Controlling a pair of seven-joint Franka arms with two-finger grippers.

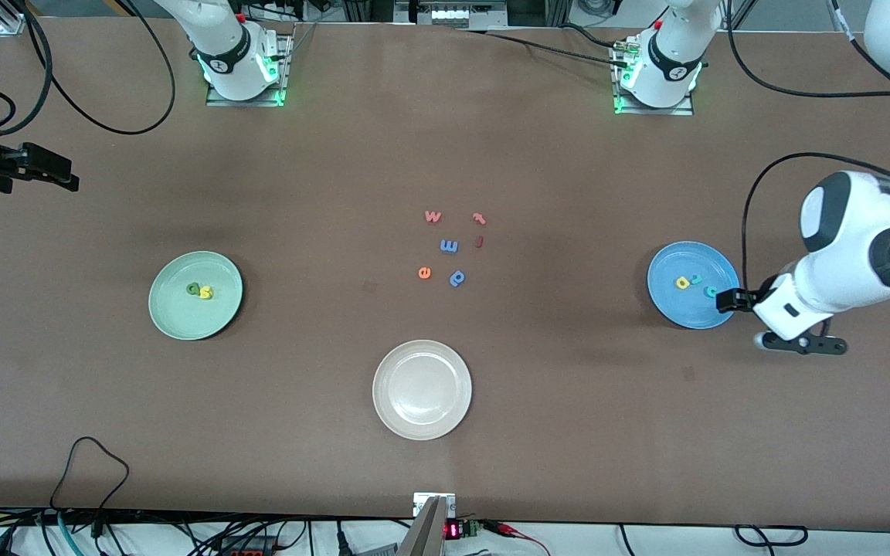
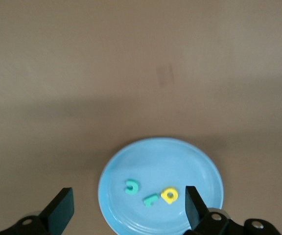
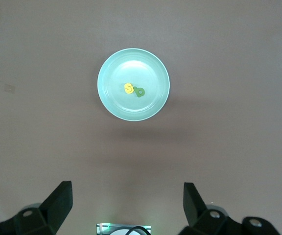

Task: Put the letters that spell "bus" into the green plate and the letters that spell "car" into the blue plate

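Both the left gripper (image 2: 126, 208), over the blue plate (image 2: 199, 161), and the waiting right gripper (image 3: 126, 203) stand spread and empty; the foam letters (image 2: 150, 193) look feather-light and squashy, probably best pinched across their flat edges.

Even, soft overhead light; faint diffuse shadows on the table (image 1: 337, 154); mild glare on the off-white plate (image 1: 422, 390)

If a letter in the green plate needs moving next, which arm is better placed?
Right. The right hand, open, hangs at the table end where the green plate lies; the left hand, open, is over the blue plate.
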